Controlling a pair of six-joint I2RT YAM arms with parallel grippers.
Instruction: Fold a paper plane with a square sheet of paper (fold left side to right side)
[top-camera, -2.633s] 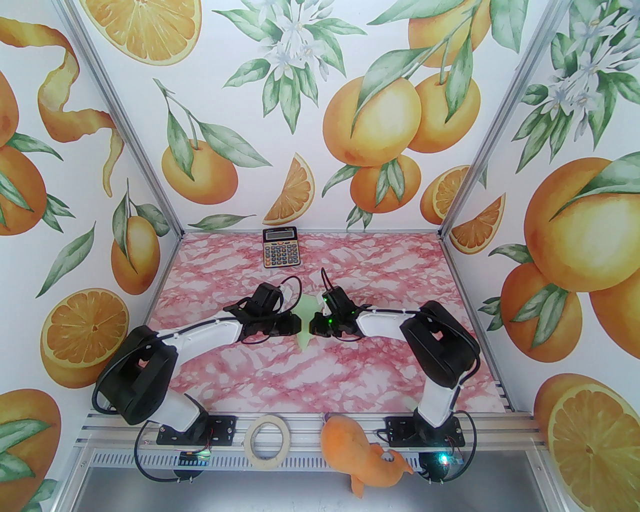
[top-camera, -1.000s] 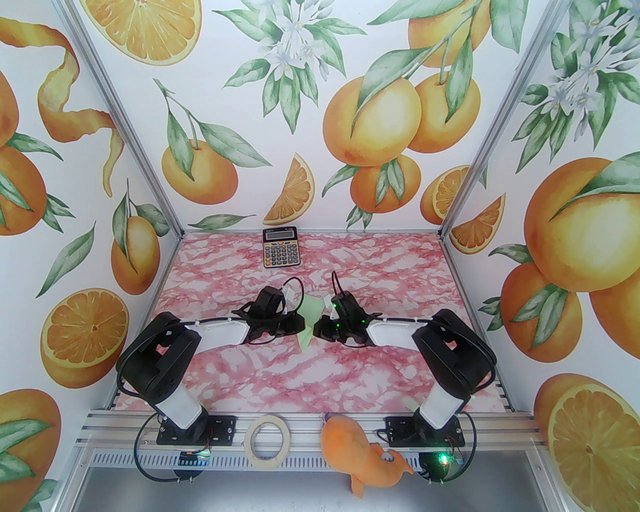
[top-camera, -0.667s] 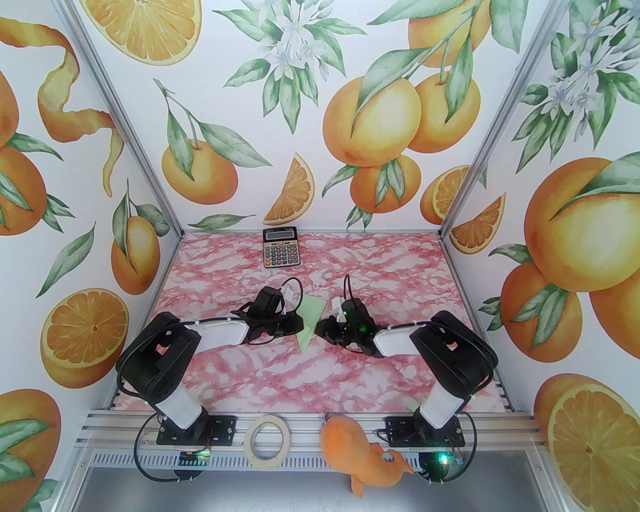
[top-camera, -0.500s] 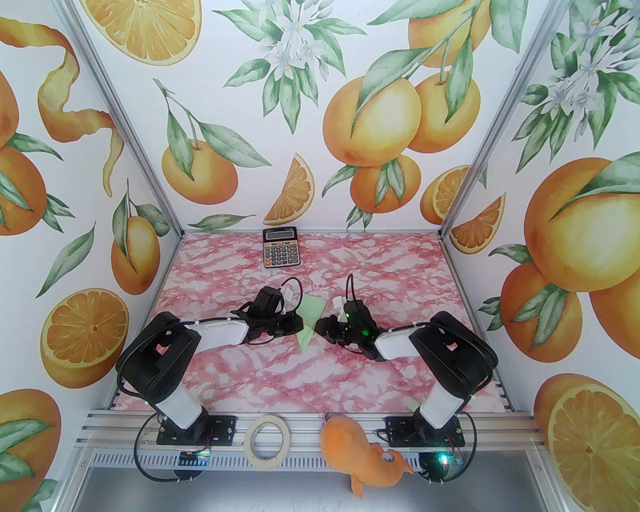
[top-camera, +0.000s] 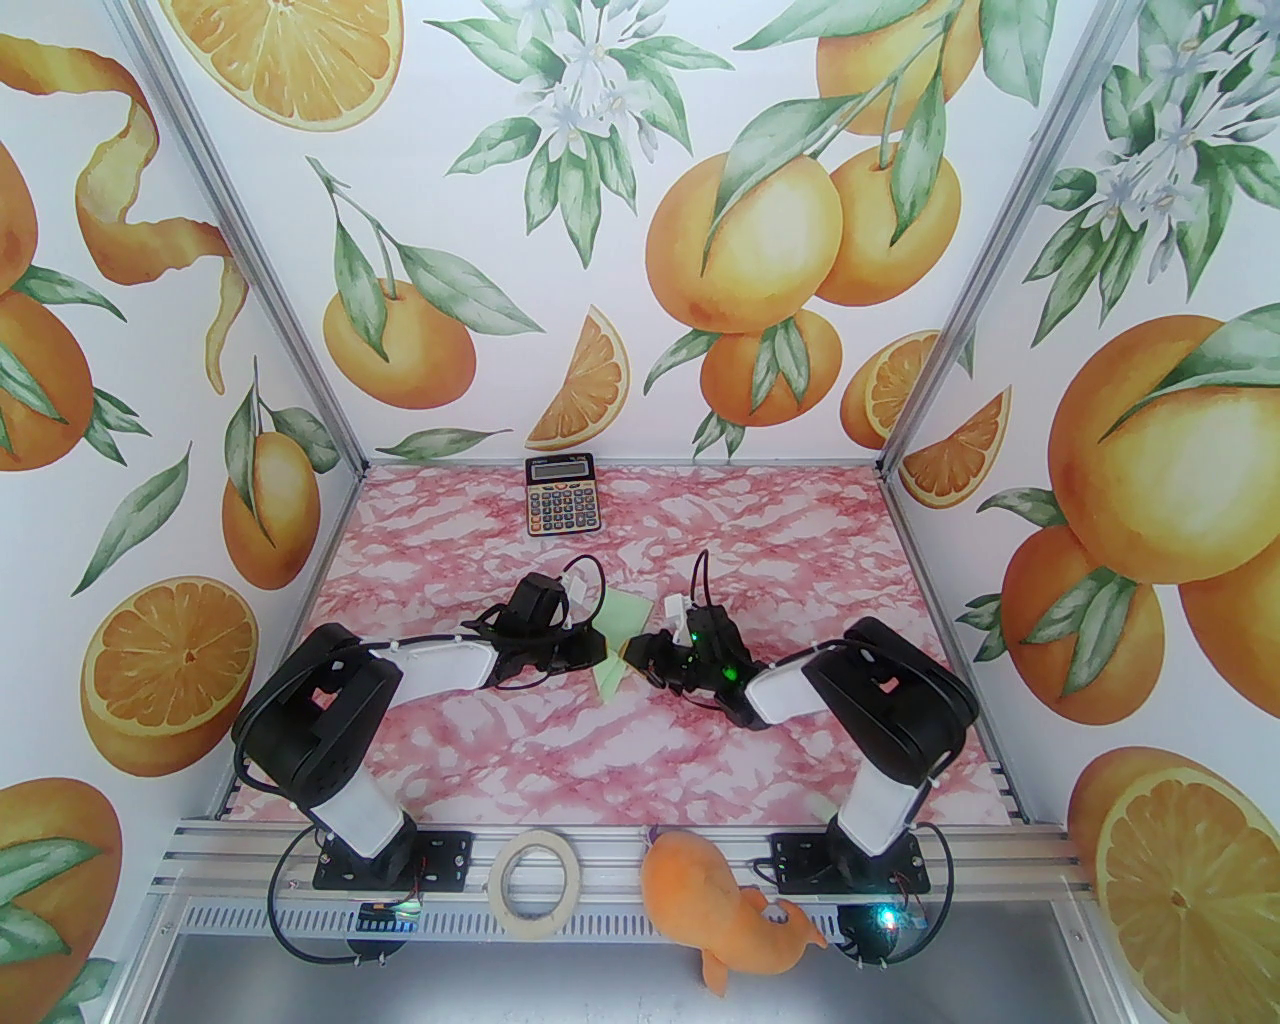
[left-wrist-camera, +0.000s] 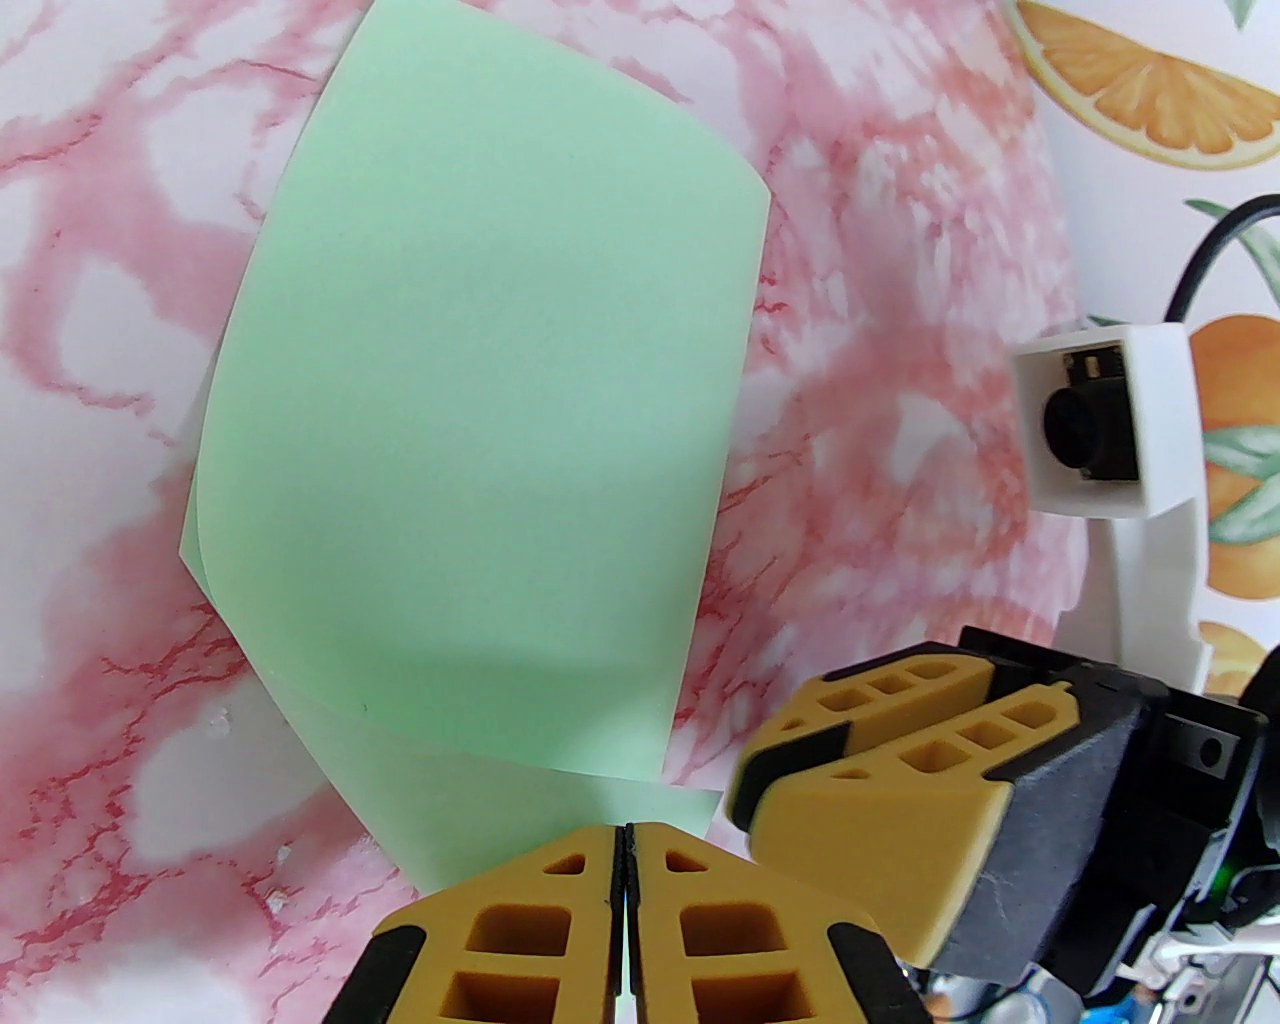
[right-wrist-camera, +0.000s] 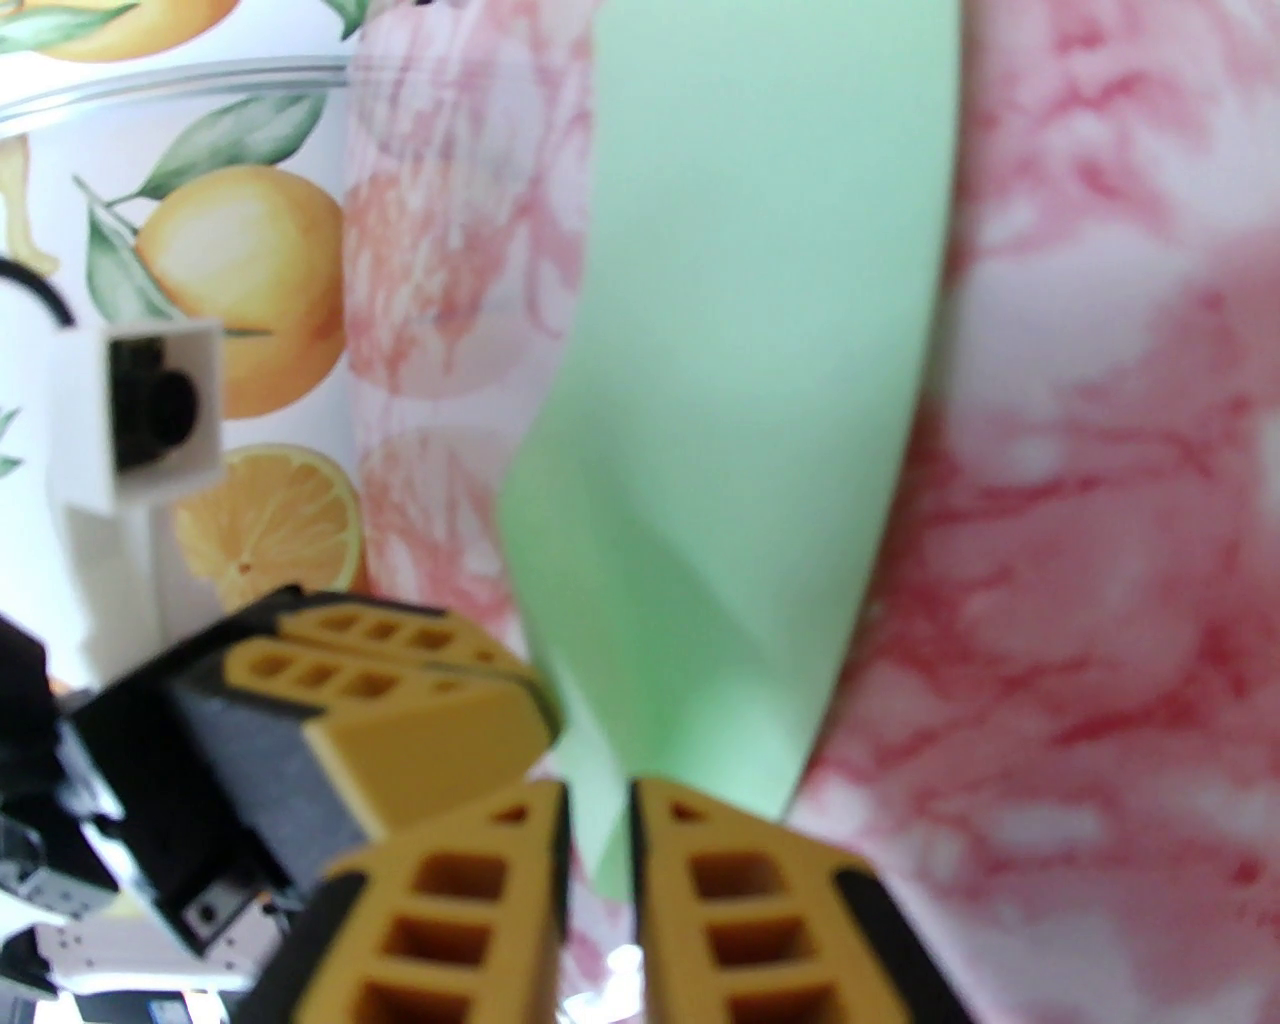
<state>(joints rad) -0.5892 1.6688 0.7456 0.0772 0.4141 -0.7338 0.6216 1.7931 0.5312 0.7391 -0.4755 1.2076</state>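
The square sheet of paper (top-camera: 622, 625) is pale green and doubled over into a rectangle on the pink marbled table; its top layer (left-wrist-camera: 480, 400) bows upward. No paper plane shape is in view. My left gripper (top-camera: 605, 650) is shut on the sheet's near edge, fingertips pressed together (left-wrist-camera: 625, 840). From the right, my right gripper (top-camera: 632, 652) meets the same end. Its jaws stand slightly apart (right-wrist-camera: 600, 800) with the paper's corner (right-wrist-camera: 740, 400) lying in the gap. The two grippers almost touch (left-wrist-camera: 750, 775).
A black-and-orange calculator (top-camera: 561, 495) lies at the table's far edge. A roll of beige tape (top-camera: 538, 883) and an orange plush toy (top-camera: 725, 910) sit on the near rail between the arm bases. Printed walls enclose three sides.
The sheet went from standing between both grippers to lying folded over. The right gripper's jaws parted slightly and its wrist turned and drew a little nearer. The left gripper kept its grip.
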